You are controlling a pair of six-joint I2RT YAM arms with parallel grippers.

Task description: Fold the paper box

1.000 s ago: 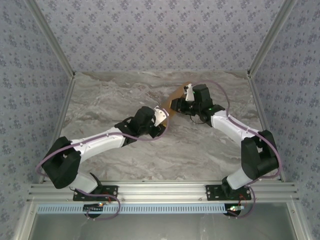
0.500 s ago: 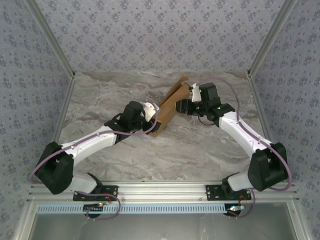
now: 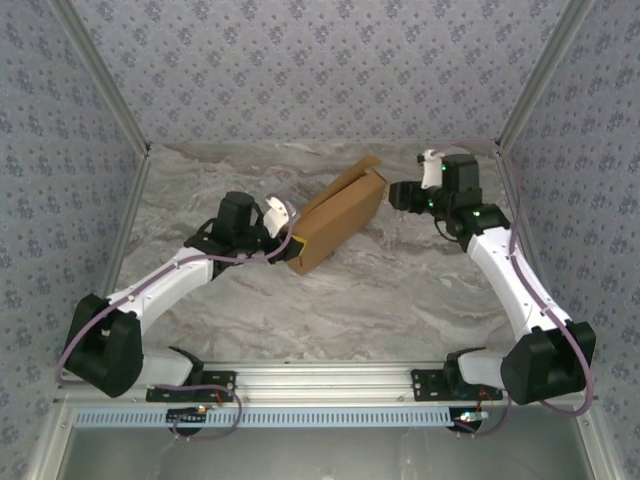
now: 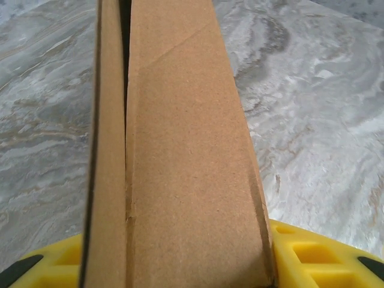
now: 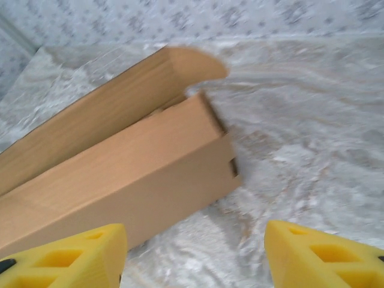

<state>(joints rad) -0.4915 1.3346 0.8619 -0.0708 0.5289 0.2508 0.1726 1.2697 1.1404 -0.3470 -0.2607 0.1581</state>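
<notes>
The paper box (image 3: 340, 220) is a long brown cardboard box held diagonally above the marble table, with one long side flap (image 5: 108, 102) standing slightly apart from its body. My left gripper (image 3: 285, 245) is shut on the box's near-left end. In the left wrist view the box (image 4: 180, 150) runs away from the camera between the yellow fingers (image 4: 318, 258). My right gripper (image 3: 400, 192) hangs open just off the box's far-right end, touching nothing. In the right wrist view the box (image 5: 120, 174) lies ahead to the left, and bare table shows between the yellow fingertips (image 5: 72, 258).
The marble table (image 3: 380, 300) is fenced by patterned walls, with metal posts (image 3: 525, 90) at the back corners. The right arm's elbow reaches close to the right wall. An aluminium rail (image 3: 330, 380) runs along the near edge.
The right gripper has let go of the box, opened and drawn back to the right. The left arm has swung left, and the box now looks longer and flatter.
</notes>
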